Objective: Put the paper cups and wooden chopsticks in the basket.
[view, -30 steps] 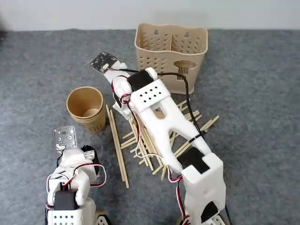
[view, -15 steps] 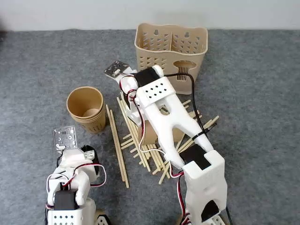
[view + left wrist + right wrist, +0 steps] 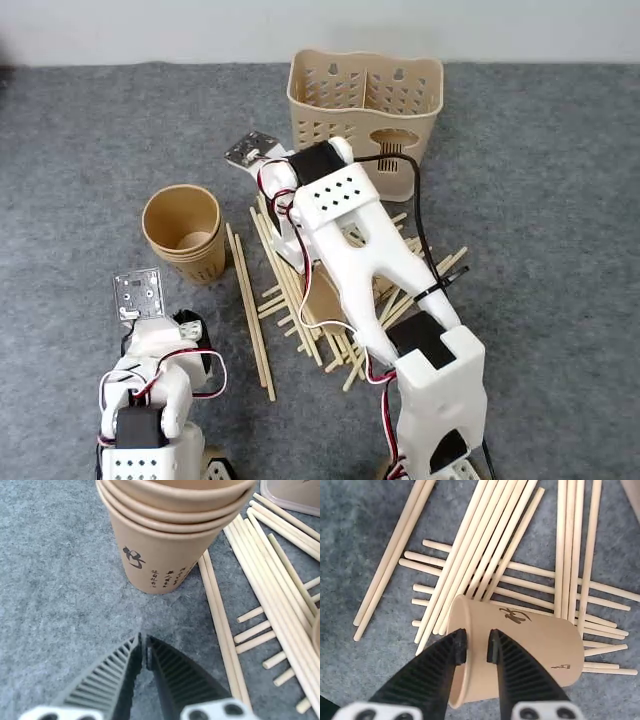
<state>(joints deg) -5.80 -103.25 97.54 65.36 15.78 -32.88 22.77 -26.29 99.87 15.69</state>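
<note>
Right tool (image 3: 474,647) shifted sideways, now over tipped cup (image 3: 530,645); left tool (image 3: 145,652) unmoved.

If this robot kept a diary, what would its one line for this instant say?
right gripper: open over rim of tipped paper cup on chopsticks | left gripper: shut, empty, near cup stack | basket: upright beyond

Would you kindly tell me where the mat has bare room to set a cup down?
Bare mat lies right of the basket and the chopstick pile, and left of the stacked paper cups. It is crowded between those cups and the basket: the sticks cross there, with the lying paper cup under the right hand.
</note>
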